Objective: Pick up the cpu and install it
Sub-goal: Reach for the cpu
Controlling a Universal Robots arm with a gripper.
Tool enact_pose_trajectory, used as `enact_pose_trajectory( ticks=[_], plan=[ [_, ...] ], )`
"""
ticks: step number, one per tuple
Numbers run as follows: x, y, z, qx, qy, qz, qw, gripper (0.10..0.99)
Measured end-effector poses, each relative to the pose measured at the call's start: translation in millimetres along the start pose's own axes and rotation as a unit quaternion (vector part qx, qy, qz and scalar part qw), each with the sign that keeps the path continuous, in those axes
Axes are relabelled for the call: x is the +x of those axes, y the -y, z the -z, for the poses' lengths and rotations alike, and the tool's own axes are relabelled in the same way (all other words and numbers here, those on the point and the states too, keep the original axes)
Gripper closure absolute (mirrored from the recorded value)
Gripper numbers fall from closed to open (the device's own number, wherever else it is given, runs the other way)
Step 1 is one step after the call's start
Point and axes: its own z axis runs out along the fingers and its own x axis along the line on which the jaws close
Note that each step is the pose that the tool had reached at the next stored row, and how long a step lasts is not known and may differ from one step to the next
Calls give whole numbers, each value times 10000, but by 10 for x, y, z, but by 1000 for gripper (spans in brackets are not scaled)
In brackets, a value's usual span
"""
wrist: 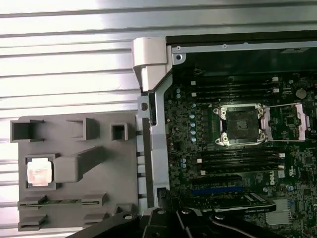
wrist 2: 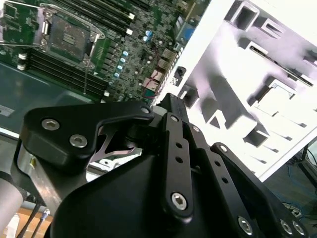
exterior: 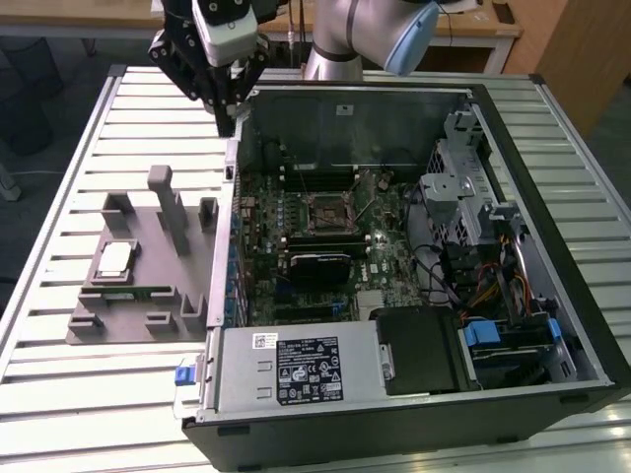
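The cpu is a small pale silver square lying flat in a pocket of the grey parts holder, which stands on the slatted table at the exterior view's left of the open computer case. In the first wrist view the cpu sits in the same holder. The motherboard's processor socket stands open with its metal frame lifted; it is the socket in the first wrist view. My gripper hangs above the case's back corner, well above and apart from the cpu, shut with nothing in it.
The black case lies on its side with the power supply, drive cage and cables inside. A long green memory stick lies in the holder in front of the cpu. Upright posts rise from the holder. Slatted table surrounds it.
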Motion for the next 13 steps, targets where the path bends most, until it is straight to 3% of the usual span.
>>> enact_pose_trajectory(
  ticks=[13],
  plan=[
    [334, 30, -92, -1, 1, 0, 10000, 980]
  ],
)
